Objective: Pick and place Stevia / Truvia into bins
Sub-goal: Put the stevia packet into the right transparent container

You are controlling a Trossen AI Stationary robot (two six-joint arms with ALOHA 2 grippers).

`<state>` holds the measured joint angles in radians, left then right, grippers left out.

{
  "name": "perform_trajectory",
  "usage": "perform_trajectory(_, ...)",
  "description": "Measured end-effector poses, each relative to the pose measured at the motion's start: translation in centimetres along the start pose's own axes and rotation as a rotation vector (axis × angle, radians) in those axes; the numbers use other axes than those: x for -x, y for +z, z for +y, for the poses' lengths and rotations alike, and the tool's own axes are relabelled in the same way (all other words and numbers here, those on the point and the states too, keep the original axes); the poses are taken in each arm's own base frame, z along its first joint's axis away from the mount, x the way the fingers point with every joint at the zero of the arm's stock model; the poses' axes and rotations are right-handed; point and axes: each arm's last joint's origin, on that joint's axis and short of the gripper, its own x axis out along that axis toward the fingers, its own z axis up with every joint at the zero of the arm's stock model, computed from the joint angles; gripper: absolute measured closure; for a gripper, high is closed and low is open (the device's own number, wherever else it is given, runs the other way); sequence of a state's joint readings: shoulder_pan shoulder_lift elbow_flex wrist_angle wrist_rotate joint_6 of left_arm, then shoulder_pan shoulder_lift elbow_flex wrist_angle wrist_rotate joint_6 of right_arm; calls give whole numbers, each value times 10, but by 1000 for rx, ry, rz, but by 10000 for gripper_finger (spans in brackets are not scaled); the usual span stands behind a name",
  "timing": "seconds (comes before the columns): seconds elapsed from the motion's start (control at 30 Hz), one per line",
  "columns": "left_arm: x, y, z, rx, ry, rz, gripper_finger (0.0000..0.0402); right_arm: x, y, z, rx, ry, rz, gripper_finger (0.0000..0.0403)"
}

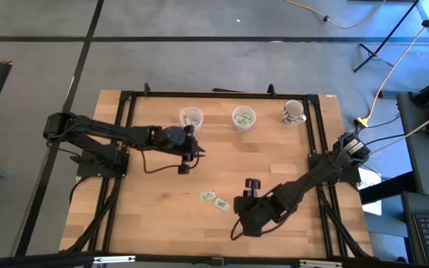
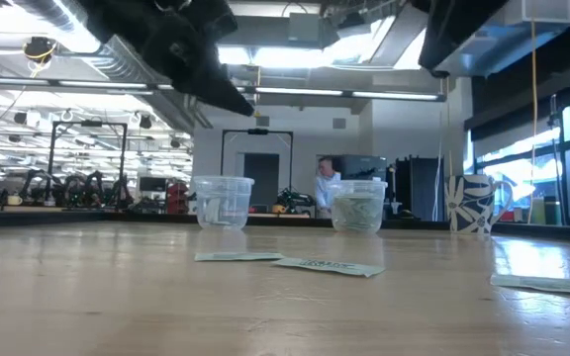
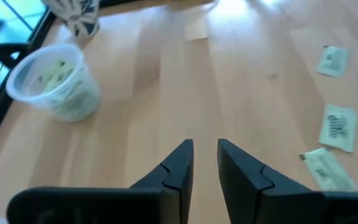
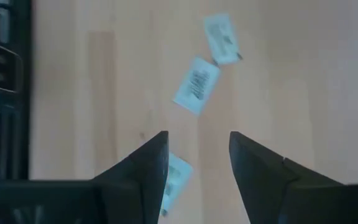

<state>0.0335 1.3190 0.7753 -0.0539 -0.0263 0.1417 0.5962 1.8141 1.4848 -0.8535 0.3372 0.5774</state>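
Left claw (image 1: 191,150): parted, empty, just below the left cup (image 1: 191,117).
Right claw (image 4: 197,163): part open over three sachets (image 1: 214,198) on the worktop (image 1: 155,216).

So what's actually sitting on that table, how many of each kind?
Loose sachets on the wood: 3
Clear plastic cups: 2
Patterned mug: 1
Total: 6, not counting sachets already inside the cups.
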Motion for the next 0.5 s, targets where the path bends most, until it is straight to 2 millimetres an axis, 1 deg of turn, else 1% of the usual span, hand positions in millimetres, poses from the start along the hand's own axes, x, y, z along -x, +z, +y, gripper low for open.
perform_trajectory(0.1,0,2,-9,-18,-24,-12,338,-10,-5,4,-2,29,-33,231)
perform_trajectory(0.2,1,3,-16,-35,-47,-15,338,-21,-15,2,-34,50,8,231)
perform_trajectory(0.37,2,4,-24,-53,-66,-18,336,-41,-37,-3,-96,21,60,231)
perform_trajectory(0.5,2,4,-27,-57,-73,-19,340,-59,-53,-5,-92,63,58,231)
